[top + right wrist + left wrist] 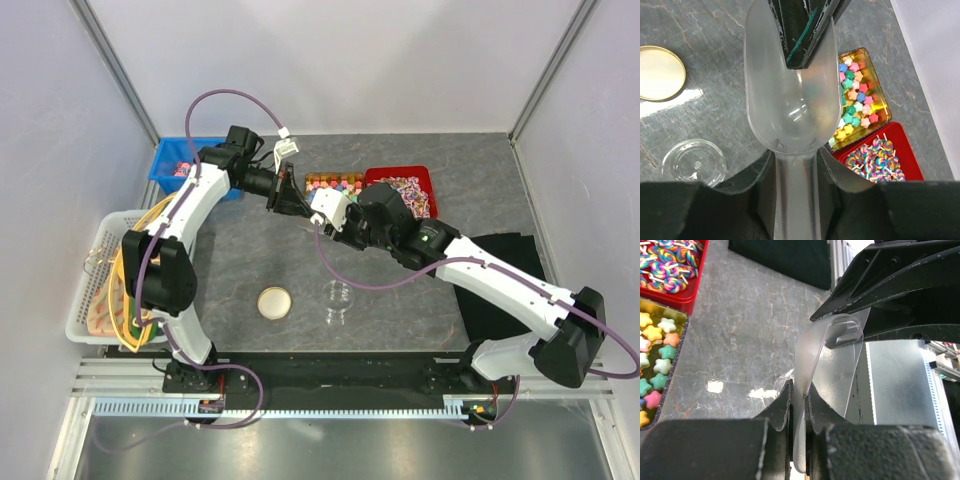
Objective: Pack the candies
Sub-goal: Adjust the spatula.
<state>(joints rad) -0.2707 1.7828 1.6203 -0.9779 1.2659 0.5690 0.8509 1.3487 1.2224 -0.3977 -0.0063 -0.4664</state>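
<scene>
Lying beyond right end effector [795, 160] and scoop [790, 100], candies [852, 95] in tray [862, 52].

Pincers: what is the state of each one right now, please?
Left pincer: closed on the rim of the clear scoop.
Right pincer: closed around its handle.

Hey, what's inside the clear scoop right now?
Nothing shows inside the scoop: its clear bowl looks bare, and the candies sit in their tray. The left hand clamps the far rim and covers that end.
</scene>
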